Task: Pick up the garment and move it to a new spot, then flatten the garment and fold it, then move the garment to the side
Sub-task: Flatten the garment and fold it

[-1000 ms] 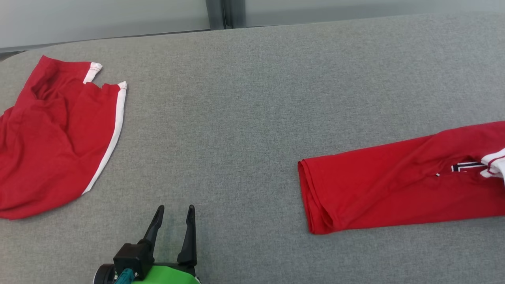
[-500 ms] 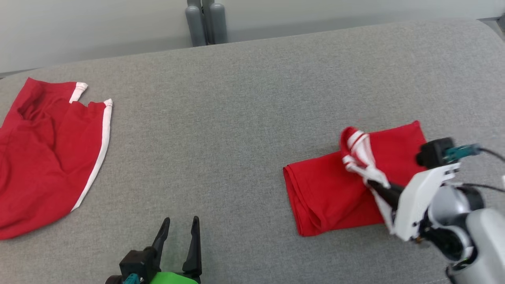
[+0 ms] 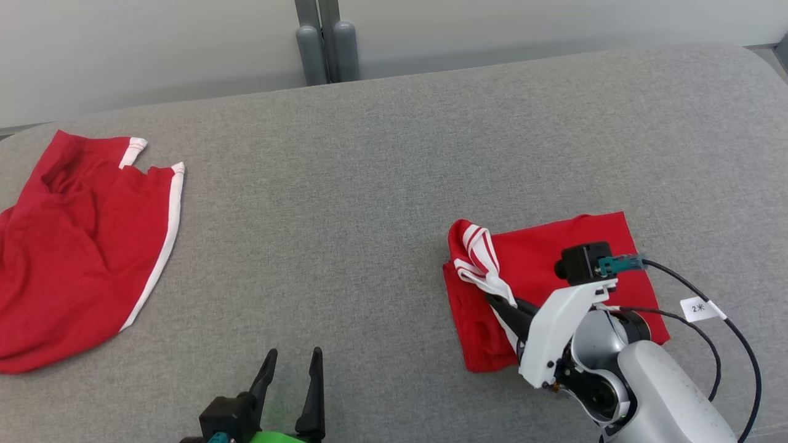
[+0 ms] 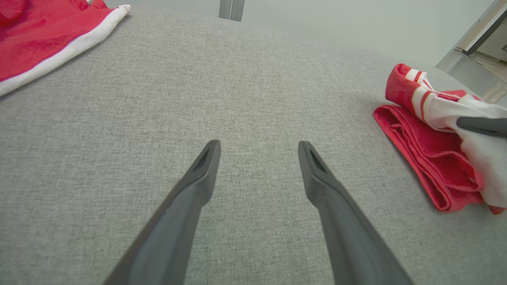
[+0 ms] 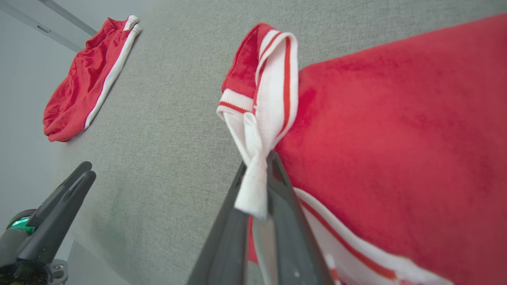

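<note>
The garment is red with white-and-red striped trim and lies folded over on the right of the grey padded table. My right gripper is shut on the white striped trim. It holds that trim above the garment's left folded edge, as the right wrist view shows at the right gripper. Near the front edge, my left gripper stands open and holds nothing. It is well left of the garment, and its fingers hover over bare cloth.
A second red garment with a white side stripe lies crumpled at the table's far left. Grey posts stand behind the back edge. A black cable with a white tag trails from my right wrist.
The head camera has shifted. My right gripper has come into view, carrying the striped trim leftward over the garment and doubling it over. The left gripper stays open and still.
</note>
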{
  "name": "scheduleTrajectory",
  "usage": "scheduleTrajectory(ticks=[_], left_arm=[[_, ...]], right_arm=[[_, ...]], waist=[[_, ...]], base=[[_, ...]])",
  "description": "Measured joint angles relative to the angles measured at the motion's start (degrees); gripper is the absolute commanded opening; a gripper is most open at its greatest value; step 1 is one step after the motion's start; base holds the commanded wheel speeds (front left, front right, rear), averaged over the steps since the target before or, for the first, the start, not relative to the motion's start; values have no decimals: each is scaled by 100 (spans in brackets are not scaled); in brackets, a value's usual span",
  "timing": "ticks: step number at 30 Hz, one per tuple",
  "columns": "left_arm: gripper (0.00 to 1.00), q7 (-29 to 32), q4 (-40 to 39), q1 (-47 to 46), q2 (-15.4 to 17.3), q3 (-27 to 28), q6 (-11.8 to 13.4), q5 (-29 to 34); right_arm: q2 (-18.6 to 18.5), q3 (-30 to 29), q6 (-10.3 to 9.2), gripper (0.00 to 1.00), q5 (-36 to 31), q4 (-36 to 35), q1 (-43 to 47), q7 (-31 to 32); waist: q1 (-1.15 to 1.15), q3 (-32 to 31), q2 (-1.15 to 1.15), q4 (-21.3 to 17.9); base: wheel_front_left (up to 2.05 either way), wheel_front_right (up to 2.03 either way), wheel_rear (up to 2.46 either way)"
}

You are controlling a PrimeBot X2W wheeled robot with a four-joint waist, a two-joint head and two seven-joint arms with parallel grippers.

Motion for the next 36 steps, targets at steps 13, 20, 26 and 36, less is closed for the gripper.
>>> scheduleTrajectory(ticks=[13,20,26,36], left_arm=[[100,0,2,256,-1,69,41,-79],[100,0,-399,439,-1,459,35,185],[100,-1,-784,627,-2,949,7,337],[100,-1,-968,853,-2,1224,-55,643]], right_arm=[[-285,-148,0,100,460,-1204,666,-2005],[-1300,-937,1,100,-921,-864,1737,-3794],[-1138,-1893,1,100,-2019,-556,2000,-4047],[-611,-2549,3,100,-2618,-892,2469,-4049]], waist=[[0,-373,0,141],[0,-635,0,136],[0,-751,0,60],[0,-888,0,87]], base=[[0,0,0],[0,0,0],[0,0,0],[0,0,0]])
